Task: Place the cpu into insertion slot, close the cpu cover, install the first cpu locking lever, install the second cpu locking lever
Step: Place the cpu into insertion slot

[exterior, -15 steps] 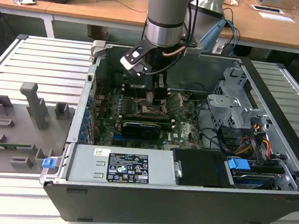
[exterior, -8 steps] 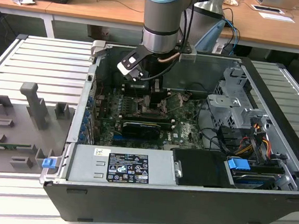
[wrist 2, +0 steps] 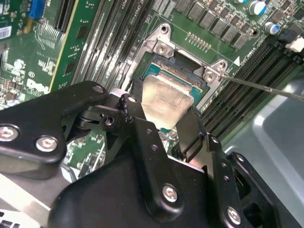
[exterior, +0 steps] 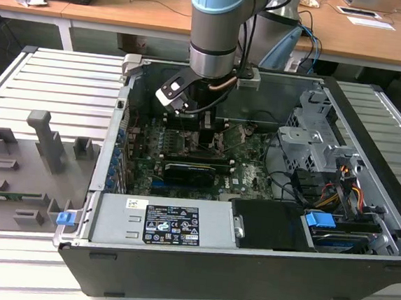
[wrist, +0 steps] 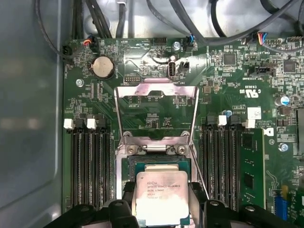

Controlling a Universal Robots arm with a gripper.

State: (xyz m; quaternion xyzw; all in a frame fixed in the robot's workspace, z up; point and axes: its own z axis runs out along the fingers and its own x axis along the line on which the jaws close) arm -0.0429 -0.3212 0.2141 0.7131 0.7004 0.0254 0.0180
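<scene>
The small, flat, square silver-beige metal cpu [wrist: 161,197] is clamped by two opposite edges between the black fingers [wrist 2: 191,128] of the gripper [wrist 2: 164,111]. It sits directly over the square black silver-rimmed insertion slot [wrist: 142,164], behind which the thin silver-grey cpu cover [wrist: 156,88] stands swung open. Seating it well likely calls for a level chip, square to the socket and lowered without force. The blue-and-grey arm [exterior: 215,25] reaches straight down into the open computer case [exterior: 245,280].

Gripper [wrist 2: 160,116] holds the cpu [wrist 2: 166,97] by two opposite edges, metal top toward camera, over the insertion slot [wrist 2: 160,48]; contact with the socket not discernible; memory slots [wrist 2: 107,38] run along both sides.
</scene>
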